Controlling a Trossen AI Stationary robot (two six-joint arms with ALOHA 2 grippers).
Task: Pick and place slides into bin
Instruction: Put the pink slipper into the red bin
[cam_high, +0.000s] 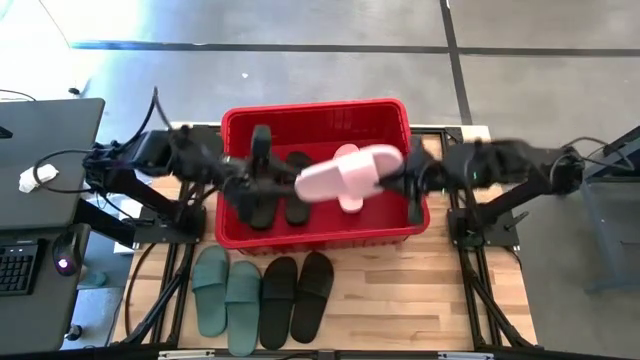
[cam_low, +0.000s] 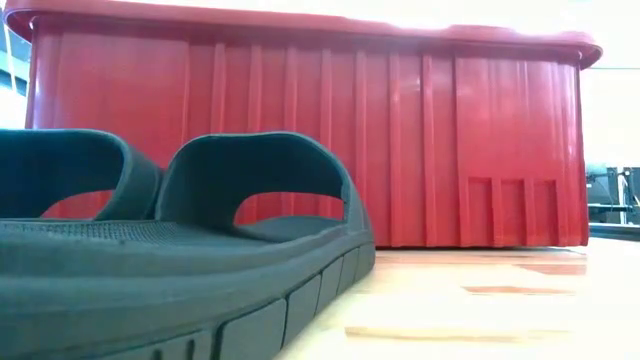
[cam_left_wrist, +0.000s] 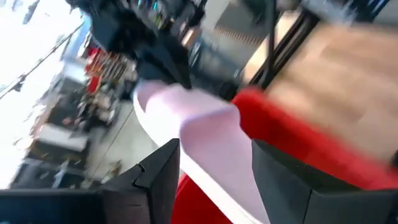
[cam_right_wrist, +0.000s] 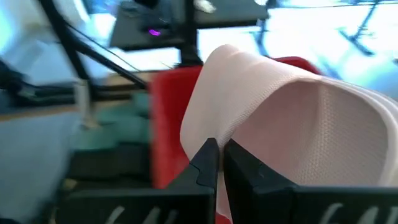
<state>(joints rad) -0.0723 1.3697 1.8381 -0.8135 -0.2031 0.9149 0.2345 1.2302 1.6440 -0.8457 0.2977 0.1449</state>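
Both end effectors hold a pale pink slide (cam_high: 348, 172) above the red bin (cam_high: 316, 235): the left end effector (cam_high: 300, 185) straddles it; the right end effector (cam_high: 392, 178), pressed together, pinches its strap.

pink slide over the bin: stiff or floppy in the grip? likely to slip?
The pink slide likely stays fairly stiff: it spans between the left tool and right tool above the red bin without visible sagging. Probably light foam. Its textured surface should resist slipping.
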